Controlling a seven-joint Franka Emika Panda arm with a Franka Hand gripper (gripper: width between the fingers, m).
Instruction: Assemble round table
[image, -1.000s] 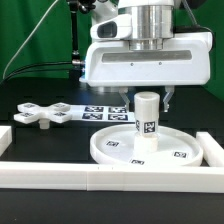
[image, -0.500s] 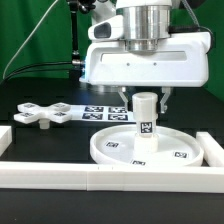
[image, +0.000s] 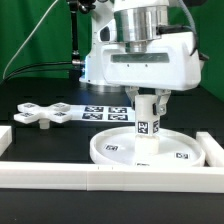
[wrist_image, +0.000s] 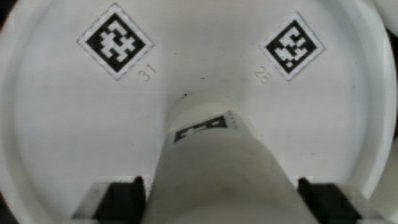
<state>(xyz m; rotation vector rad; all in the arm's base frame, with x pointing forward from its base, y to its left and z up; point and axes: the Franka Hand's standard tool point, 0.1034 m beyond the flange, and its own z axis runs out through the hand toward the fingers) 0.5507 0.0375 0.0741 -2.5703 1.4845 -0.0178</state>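
The large rimmed round disc (image: 110, 148) lies flat on the black table at the front centre. The short thick cylinder post (image: 147, 122) stands upright at its middle. My gripper (image: 148, 100) comes straight down over the post and is shut on its upper part. In the wrist view the post (wrist_image: 222, 160) fills the gap between my dark fingers (wrist_image: 125, 198), with the disc (wrist_image: 196, 70) and two of its tags beyond. The four-armed cross piece (image: 40, 113) lies flat at the exterior view's left, apart from the gripper.
The marker board (image: 100, 112) lies behind the disc, between it and the cross piece. A long white border bar (image: 60, 175) runs along the front, and another (image: 214, 150) stands at the exterior view's right, close to the disc's rim.
My hand has turned about its vertical axis over the post. The post's tag has turned with it and sits slightly skewed now. The disc has moved slightly; the cross piece has not moved.
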